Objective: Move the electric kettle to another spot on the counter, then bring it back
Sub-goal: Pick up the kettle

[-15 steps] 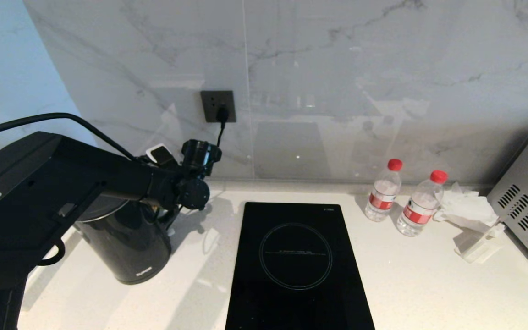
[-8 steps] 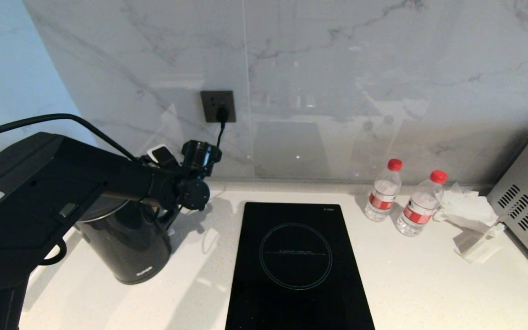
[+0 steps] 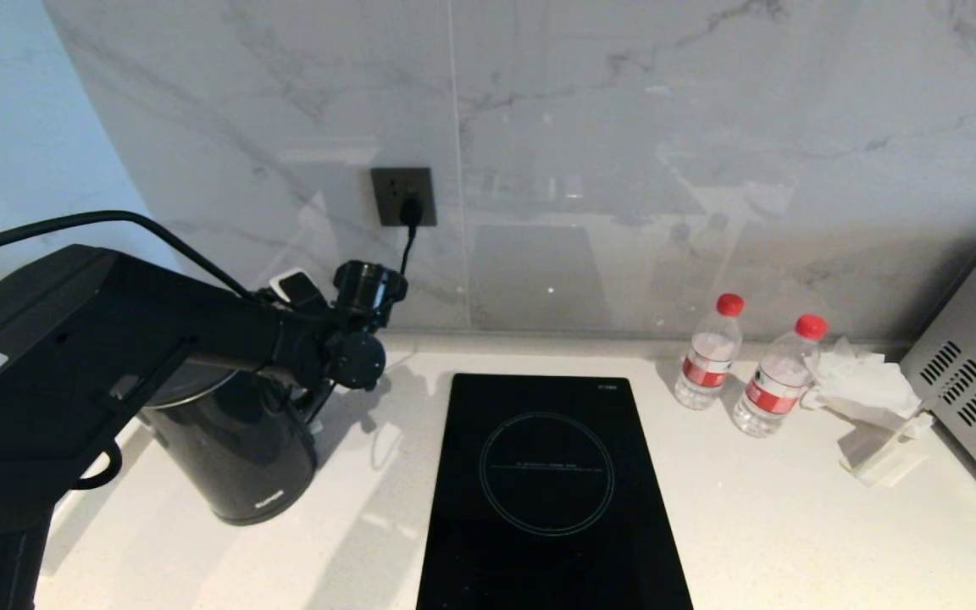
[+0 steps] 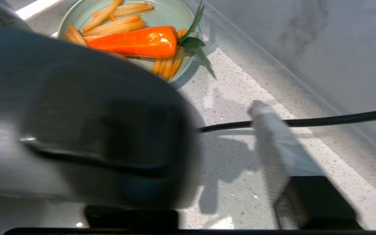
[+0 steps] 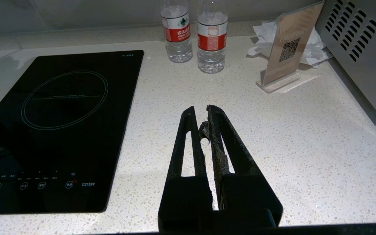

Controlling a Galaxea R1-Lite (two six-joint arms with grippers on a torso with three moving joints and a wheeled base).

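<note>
Head view gives the electric kettle (image 3: 234, 457) standing upright on the counter (image 3: 793, 525), at the robot's left, beside the black hob (image 3: 547, 483) but not touching it. The left arm reaches across above the lid, and its wrist hangs at the kettle's far right side, where the handle must be; the arm itself hides that side from the head camera.

From the left wrist camera, the left gripper (image 4: 220, 137) points mostly sideways, tilted a little down towards the counter. A big dark blurred mass, which I take for the handle (image 4: 93, 137), fills one side very close to the lens. One finger (image 4: 273, 153) stands just beside it, with bare counter showing between the two. The other finger is hidden. So the jaws seem to me parted and not yet clamped on the handle, though the view is poor. A black cord (image 4: 338, 119) runs over the counter under the gripper, and a plate (image 4: 188, 19) with carrot lies further behind.

The right gripper (image 5: 201, 111) hovers over bare counter at the other side of the hob, pressed together and empty, well apart from the kettle. The left arm is clearly the nearer one. The coming move depends on the handle sitting between the jaws, its grip running up and down like the kettle.
</note>
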